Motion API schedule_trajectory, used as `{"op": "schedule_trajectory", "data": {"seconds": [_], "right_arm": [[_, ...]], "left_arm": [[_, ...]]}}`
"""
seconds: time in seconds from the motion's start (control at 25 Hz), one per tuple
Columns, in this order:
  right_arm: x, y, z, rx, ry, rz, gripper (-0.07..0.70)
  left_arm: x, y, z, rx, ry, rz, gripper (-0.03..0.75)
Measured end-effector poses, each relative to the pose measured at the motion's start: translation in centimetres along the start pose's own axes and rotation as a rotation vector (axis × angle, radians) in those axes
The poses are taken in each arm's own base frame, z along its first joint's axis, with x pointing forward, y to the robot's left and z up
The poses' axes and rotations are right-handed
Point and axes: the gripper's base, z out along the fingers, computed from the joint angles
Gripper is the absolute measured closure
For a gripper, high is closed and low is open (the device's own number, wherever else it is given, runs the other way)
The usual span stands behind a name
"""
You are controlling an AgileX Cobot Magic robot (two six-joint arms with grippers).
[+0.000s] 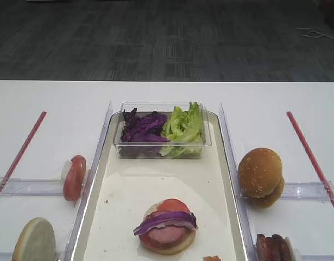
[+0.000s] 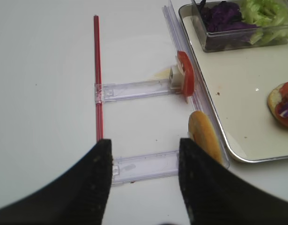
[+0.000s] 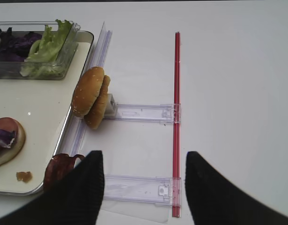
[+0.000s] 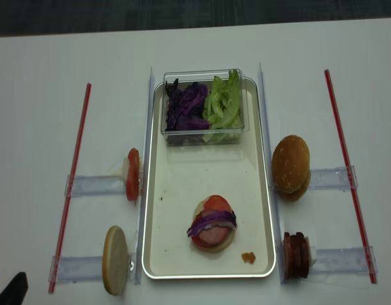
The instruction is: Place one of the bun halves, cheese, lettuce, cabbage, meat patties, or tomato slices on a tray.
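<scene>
My left pincer (image 2: 141, 180) hangs spread and empty over the white tabletop (image 1: 47, 103), above a clear holder strip (image 2: 144, 165), beside the upright bun half (image 2: 204, 138) and tomato slice (image 2: 186, 77) that stand against the tray (image 2: 237, 93) rim. My right pincer (image 3: 144, 185) is spread and empty too, over another strip by the red rod (image 3: 176, 122), with the stacked bun halves (image 3: 91, 97) and dark meat patties (image 3: 59, 169) between it and the tray. On the tray sit the clear tub (image 1: 161, 147) of purple cabbage (image 1: 144, 128) and lettuce (image 1: 184, 126), and a bun base stacked with meat, tomato and a cabbage strip (image 1: 167, 219).
</scene>
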Motion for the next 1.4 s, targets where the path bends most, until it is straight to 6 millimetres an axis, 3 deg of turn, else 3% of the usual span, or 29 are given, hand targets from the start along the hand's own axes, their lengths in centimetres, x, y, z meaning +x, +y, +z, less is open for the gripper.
{"op": "schedule_trajectory", "data": {"seconds": [1.4], "right_arm": [[0.00,0.00,0.00,0.000,0.000,0.002,0.230]], "left_arm": [[0.00,0.00,0.00,0.000,0.000,0.000,0.368]]}}
